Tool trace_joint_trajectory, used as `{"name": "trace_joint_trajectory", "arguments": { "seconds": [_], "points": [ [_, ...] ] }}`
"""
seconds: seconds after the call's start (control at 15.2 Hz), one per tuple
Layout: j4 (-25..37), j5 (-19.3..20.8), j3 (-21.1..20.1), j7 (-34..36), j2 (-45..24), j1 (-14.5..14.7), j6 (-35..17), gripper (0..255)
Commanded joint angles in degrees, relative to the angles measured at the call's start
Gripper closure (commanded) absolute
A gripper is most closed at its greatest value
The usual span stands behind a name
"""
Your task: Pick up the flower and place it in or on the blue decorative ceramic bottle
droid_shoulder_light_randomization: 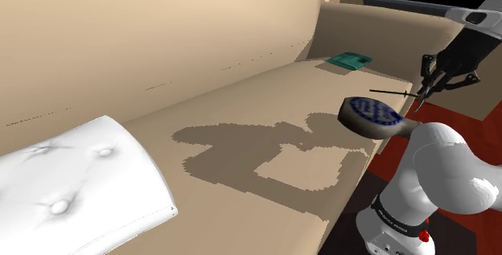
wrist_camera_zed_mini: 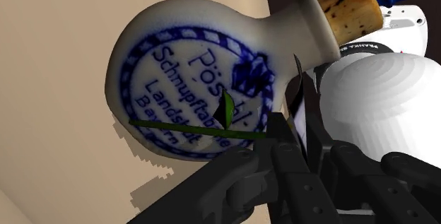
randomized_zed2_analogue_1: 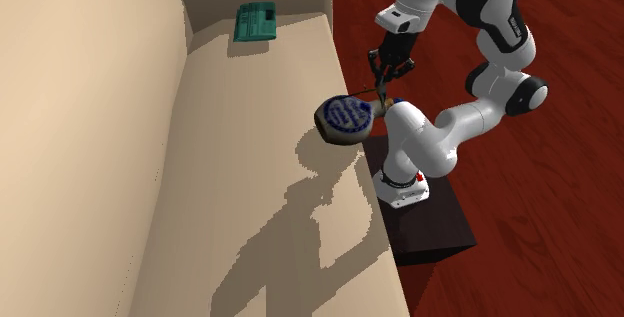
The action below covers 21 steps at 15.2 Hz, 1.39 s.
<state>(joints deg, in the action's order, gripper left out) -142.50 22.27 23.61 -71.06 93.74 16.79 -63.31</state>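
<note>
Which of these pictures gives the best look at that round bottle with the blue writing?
The wrist view: the bottle lies on its side close up, with its blue lettering and cork plain. The shoulder and second exterior views show it from afar, a small round shape with a blue patch.

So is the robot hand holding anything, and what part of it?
Yes. The gripper is shut on the flower, pinching its thin green stem near one end. The rest of the stem sticks out over the bottle.
</note>
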Motion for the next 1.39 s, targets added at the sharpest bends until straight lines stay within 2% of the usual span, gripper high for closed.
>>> {"name": "trace_joint_trajectory", "arguments": {
  "seconds": [0.0, 0.26, 0.79, 0.86, 1.19, 1.32],
  "points": [
    [-1.7, 0.5, 0.5, 0.0, 1.4, -0.4, -0.4, 255],
    [-5.3, 1.9, 1.9, -0.2, 4.4, -1.3, -0.9, 255],
    [-5.6, 2.0, 2.0, -0.2, 4.6, -1.4, -0.9, 255],
    [-5.6, 2.0, 2.0, -0.2, 4.6, -1.4, -0.9, 0],
    [-5.6, 2.0, 2.0, -0.2, 4.6, -1.4, -0.9, 0],
    [-0.9, 0.6, 0.5, -0.4, 1.5, -0.5, 0.5, 0]
  ]
}}
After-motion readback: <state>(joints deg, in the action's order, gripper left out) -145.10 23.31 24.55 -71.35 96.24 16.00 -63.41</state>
